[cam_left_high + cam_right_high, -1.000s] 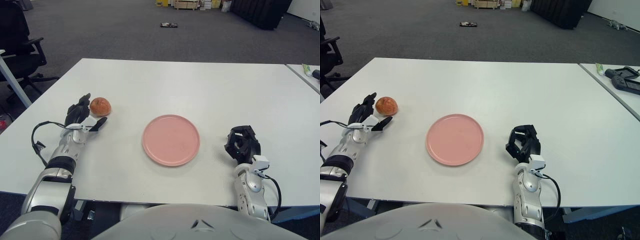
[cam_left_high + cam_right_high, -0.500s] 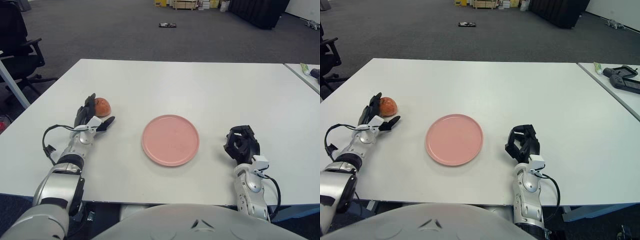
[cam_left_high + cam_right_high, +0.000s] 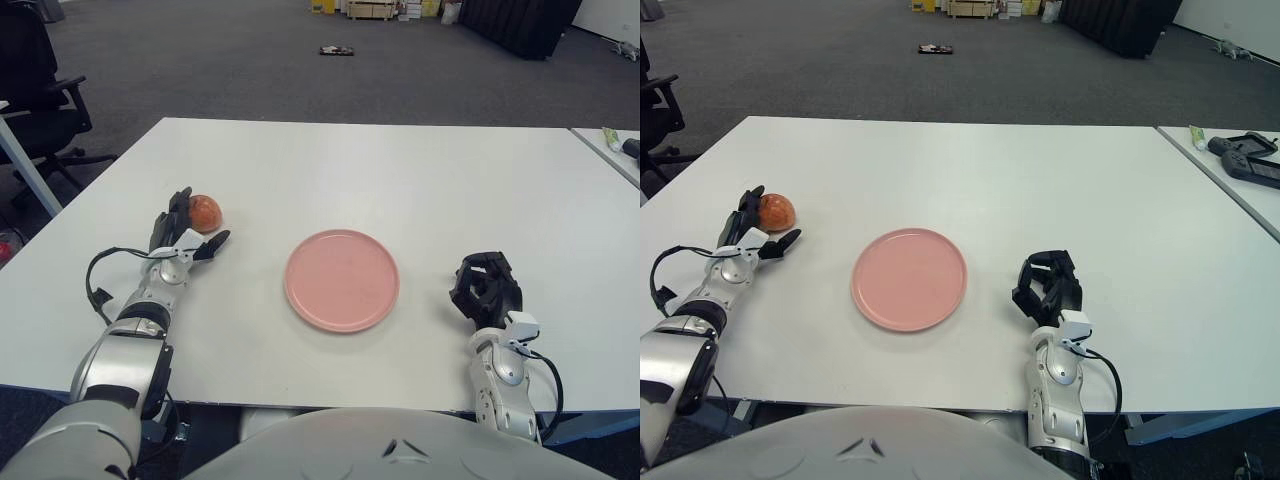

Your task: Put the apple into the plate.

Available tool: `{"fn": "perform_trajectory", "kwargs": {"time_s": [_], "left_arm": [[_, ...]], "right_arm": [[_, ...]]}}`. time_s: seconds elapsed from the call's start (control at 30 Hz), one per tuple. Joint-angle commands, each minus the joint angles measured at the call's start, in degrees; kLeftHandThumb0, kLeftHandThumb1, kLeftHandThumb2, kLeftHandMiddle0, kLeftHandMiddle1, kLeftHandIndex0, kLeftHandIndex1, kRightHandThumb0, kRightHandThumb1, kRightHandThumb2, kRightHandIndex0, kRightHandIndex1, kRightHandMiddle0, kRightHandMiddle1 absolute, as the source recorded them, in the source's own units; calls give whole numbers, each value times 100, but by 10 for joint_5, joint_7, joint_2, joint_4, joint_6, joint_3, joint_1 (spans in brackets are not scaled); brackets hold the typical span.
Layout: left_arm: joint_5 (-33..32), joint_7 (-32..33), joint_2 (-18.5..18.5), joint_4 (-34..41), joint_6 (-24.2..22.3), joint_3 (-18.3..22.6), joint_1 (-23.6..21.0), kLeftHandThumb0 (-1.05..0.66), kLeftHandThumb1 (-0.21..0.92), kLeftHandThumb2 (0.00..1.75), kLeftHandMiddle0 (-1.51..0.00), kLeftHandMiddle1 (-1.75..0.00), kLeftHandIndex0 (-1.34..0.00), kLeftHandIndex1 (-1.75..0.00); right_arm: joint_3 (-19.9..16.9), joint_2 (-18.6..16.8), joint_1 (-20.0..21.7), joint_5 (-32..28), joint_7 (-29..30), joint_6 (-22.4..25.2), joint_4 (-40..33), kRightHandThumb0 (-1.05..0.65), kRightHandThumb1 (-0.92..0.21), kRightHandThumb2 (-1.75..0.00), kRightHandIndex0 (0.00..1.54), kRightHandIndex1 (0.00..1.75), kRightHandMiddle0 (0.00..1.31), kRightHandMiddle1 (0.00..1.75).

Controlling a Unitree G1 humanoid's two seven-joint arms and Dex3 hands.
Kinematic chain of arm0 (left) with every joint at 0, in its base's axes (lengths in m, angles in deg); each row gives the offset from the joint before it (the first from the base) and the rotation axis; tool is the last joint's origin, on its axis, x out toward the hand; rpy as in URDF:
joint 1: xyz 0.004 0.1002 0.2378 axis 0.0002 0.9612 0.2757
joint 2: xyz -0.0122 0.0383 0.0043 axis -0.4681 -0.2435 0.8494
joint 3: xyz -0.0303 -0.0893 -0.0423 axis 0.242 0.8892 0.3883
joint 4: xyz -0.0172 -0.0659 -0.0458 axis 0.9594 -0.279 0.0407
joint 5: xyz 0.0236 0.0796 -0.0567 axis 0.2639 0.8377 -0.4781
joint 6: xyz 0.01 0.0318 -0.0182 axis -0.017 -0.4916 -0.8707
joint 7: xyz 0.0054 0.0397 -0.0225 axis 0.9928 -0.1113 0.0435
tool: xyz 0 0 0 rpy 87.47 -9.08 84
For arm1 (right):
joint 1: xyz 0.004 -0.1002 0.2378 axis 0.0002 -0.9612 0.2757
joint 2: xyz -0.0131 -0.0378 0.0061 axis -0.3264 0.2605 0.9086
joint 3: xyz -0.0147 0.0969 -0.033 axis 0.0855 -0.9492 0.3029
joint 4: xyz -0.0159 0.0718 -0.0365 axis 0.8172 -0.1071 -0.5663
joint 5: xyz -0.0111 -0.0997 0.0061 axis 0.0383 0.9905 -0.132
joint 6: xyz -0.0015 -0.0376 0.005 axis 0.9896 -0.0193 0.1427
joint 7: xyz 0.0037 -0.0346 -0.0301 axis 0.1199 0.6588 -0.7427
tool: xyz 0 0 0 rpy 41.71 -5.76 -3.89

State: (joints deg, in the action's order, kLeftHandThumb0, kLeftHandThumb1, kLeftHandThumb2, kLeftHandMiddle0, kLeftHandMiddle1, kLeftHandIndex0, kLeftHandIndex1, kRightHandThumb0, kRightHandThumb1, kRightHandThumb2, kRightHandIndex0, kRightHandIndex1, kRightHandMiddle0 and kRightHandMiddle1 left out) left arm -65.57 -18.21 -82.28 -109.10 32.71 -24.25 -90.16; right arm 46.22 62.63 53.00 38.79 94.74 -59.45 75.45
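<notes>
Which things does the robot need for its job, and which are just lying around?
For the job: apple; pink plate; left hand, open beside the apple.

Just there: right hand, curled and parked near the plate; office chair; black controller on the next table.

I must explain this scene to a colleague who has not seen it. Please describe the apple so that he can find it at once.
Start from the white table and the pink plate near its middle. Look to the plate's left, where the robot's left hand lies with open fingers. The apple sits between that hand's fingers and thumb: small, round, reddish-orange, the table's only fruit.
</notes>
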Motion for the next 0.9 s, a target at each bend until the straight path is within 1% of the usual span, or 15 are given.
{"fn": "perform_trajectory", "kwargs": {"time_s": [0.0, 0.17, 0.47, 0.77, 0.87], "left_arm": [[5, -3, 11, -7, -11, -10, -20, -102, 50, 75, 0, -71, 0, -72], [8, -1, 11, -8, -7, -17, -30, -102, 48, 75, 0, -79, 0, -80], [12, 0, 8, -17, 4, -27, -47, -101, 46, 77, 0, -94, 0, -93], [23, -4, 5, -17, 5, -40, -71, -102, 46, 78, 0, -101, 0, -101], [32, -2, 2, -16, 3, -50, -73, -102, 48, 78, 0, -100, 0, -105]], "right_arm": [[-2, -2, -1, -3, -4, -8, 1, -41, -56, -101, 73, 175, 42, 175], [-1, -1, -1, -3, -7, -17, 6, -41, -56, -102, 74, 175, 42, 175], [-1, -3, -2, -5, -8, -16, 6, -41, -55, -103, 74, 175, 43, 175], [-1, -3, -1, -1, -4, -18, 6, -41, -55, -103, 74, 175, 43, 175], [-1, -3, -1, -2, -5, -19, 6, -41, -56, -102, 74, 175, 43, 175]]}}
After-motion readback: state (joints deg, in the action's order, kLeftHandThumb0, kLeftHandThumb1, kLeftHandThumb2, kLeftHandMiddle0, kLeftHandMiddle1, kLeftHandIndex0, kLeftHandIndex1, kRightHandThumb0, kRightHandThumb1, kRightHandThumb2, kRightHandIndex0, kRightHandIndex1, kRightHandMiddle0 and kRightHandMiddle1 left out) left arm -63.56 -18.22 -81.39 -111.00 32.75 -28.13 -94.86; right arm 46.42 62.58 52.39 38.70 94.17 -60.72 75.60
